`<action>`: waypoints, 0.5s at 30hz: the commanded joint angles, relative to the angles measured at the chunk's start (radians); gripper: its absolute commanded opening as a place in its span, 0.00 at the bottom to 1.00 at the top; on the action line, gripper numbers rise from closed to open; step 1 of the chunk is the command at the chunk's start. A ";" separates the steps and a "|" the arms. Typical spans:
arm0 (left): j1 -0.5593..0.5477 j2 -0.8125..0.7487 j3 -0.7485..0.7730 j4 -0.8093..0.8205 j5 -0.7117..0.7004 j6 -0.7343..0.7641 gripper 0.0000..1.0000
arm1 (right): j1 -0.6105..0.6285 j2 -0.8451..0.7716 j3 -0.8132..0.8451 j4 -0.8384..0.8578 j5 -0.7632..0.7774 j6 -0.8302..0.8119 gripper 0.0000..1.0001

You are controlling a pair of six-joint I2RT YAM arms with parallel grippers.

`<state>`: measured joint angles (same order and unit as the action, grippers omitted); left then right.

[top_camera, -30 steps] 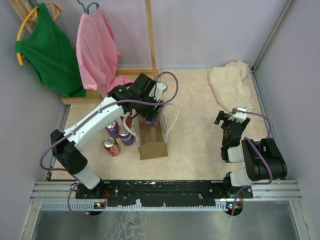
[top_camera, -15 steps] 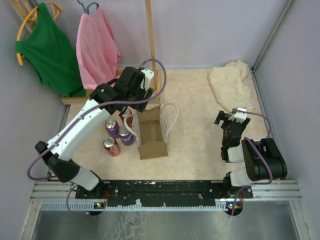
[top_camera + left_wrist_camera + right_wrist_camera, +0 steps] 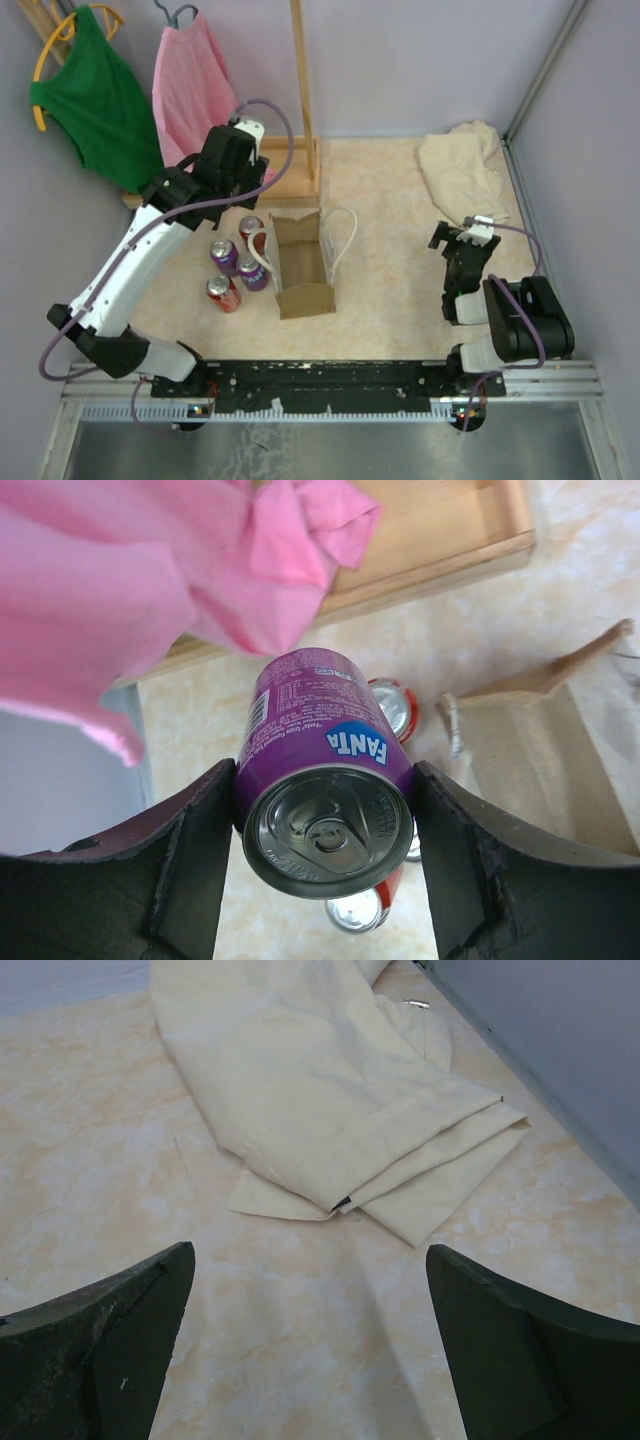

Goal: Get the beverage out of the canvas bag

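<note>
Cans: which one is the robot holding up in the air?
The purple Fanta can, clamped in the left gripper above the table. The other four cans stand on the table beside the canvas bag.

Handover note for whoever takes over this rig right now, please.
Left claw: shut on the purple Fanta can, held in the air, clear of the canvas bag.
Right claw: open, empty, near the cream cloth.
Bag stands upright and open; no can shows inside from above. Four cans stand left of it.
Left to do: set the held can down, probably beside them.
</note>
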<state>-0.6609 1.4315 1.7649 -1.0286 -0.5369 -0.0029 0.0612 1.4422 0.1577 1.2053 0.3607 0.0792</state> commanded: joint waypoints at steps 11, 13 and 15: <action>0.026 -0.202 -0.105 -0.164 0.205 -0.207 0.00 | -0.003 0.003 0.008 0.040 0.004 -0.011 0.99; 0.026 -0.209 -0.105 -0.199 0.252 -0.230 0.00 | -0.002 0.003 0.008 0.040 0.004 -0.010 0.99; 0.026 -0.212 -0.118 -0.221 0.310 -0.237 0.00 | -0.003 0.003 0.008 0.040 0.003 -0.011 0.99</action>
<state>-0.6331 1.2510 1.6531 -1.2350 -0.3550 -0.1879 0.0612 1.4422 0.1577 1.2049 0.3607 0.0792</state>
